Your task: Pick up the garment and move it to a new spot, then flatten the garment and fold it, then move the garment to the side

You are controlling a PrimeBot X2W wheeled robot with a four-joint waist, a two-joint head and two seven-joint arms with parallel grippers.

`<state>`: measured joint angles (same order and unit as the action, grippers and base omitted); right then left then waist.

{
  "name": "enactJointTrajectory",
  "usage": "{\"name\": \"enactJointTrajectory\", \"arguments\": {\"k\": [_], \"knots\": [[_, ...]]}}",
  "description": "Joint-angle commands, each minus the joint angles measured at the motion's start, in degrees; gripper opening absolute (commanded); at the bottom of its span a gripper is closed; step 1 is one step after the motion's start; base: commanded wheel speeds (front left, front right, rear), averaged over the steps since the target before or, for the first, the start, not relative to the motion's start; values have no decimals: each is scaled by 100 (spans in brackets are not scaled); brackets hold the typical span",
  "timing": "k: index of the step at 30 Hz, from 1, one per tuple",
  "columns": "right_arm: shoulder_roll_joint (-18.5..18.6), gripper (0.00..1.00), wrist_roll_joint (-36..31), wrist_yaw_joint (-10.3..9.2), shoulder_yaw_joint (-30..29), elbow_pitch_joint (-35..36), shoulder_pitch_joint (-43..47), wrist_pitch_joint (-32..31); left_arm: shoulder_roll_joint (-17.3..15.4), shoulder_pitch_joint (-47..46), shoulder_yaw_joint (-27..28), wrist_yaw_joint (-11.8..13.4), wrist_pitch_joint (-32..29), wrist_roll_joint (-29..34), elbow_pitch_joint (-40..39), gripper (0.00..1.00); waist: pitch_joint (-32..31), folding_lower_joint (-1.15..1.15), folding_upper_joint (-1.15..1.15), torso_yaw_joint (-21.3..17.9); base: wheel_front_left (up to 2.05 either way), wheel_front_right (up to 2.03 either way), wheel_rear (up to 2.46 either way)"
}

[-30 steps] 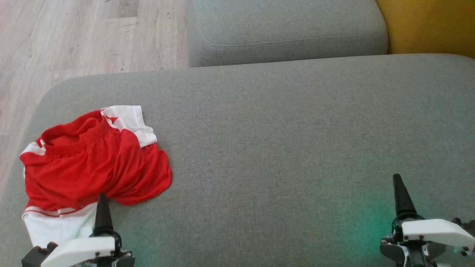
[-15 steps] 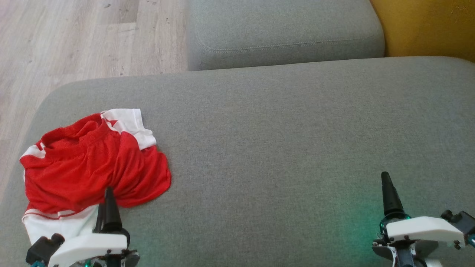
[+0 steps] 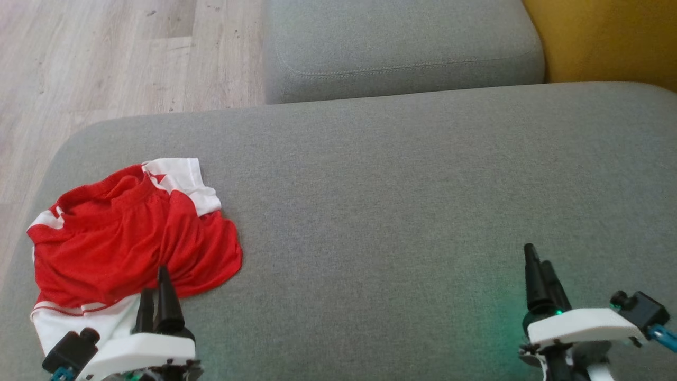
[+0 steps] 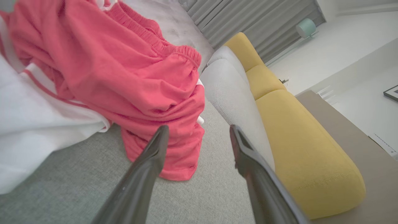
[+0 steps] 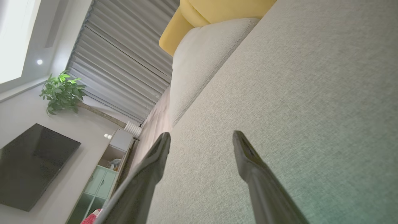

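Garment point(image 3: 121, 243) lies crumpled on grey sofa point(image 3: 396, 211); left claw point(image 3: 154, 280) and right claw point(image 3: 537, 255) both gape empty.

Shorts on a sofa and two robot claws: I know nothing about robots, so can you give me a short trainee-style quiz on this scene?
1. Which gripper is nearer the shorts? A) left gripper B) right gripper
2. True or false: the shorts lie folded flat on the sofa.
3. Fill in: both grippers' jaws stand ___.

Key: 1 A. 2 False: they lie crumpled. 3 Open.
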<state>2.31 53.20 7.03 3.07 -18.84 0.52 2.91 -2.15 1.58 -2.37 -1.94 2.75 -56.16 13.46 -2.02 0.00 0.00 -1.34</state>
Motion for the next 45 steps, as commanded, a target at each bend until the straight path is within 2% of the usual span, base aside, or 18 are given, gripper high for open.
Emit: {"name": "enactJointTrajectory", "arguments": {"k": [1, 33, 45], "knots": [[30, 100, -157, 21, 107, 203, -263, 76, -48, -164, 28, 21, 84, 156, -236, 100, -3, 0, 0, -3, 0, 0, 0], [43, 100, -2327, 33, 790, 89, -379, 617, -60, -67, -318, 457, 629, 2310, -513, 100, -117, 0, 0, -136, 0, 0, 0], [47, 100, -3087, 37, 931, 124, -393, 803, -64, -50, -398, 532, 816, 2956, -580, 100, -177, 0, 0, -169, 0, 0, 0]]}}
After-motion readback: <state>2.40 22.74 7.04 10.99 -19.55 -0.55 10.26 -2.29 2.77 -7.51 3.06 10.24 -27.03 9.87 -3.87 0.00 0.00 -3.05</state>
